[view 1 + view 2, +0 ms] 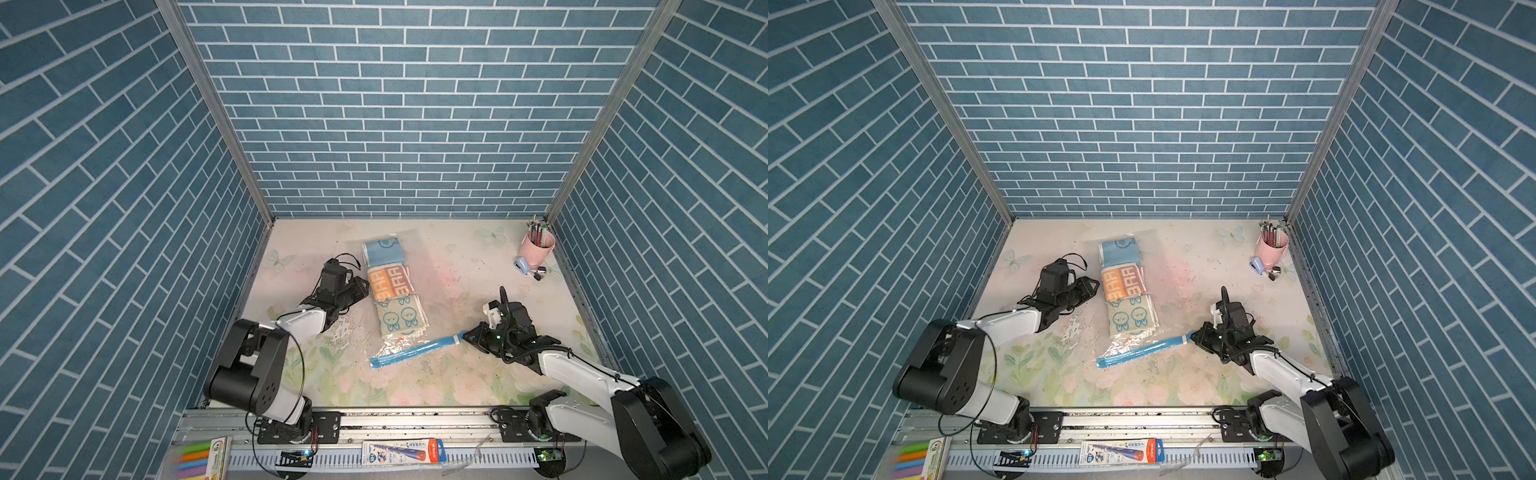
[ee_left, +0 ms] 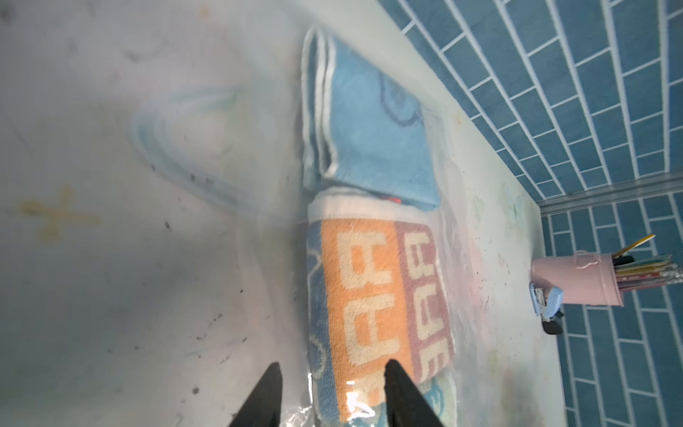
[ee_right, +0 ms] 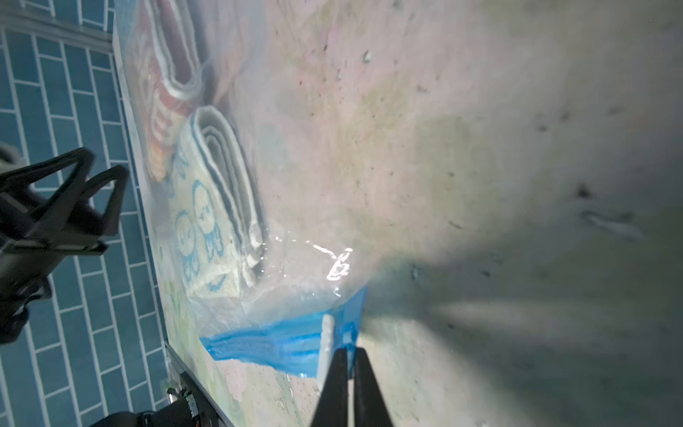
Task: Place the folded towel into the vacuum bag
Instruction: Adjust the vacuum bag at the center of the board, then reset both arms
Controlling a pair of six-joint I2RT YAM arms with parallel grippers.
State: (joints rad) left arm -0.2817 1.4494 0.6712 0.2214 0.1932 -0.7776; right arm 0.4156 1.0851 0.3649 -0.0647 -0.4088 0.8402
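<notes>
The left hand [image 2: 332, 364], jaws parted around nothing but the edge of the plastic, hovers at the left side of the vacuum bag [image 1: 397, 345]. Three folded towels lie there in a near-to-far row: the bunny-print towel [image 1: 401, 318] nearest the mouth, the orange towel [image 1: 390, 282] just right of that hand, the blue towel [image 1: 382, 251] farthest. The right hand [image 3: 350, 351] is pinched narrow on the right end of the blue zip strip [image 1: 415, 351], which runs leftward and nearer across the desk [image 1: 478, 382]; with the towels seemingly inside, this hand looks better placed to work the mouth.
</notes>
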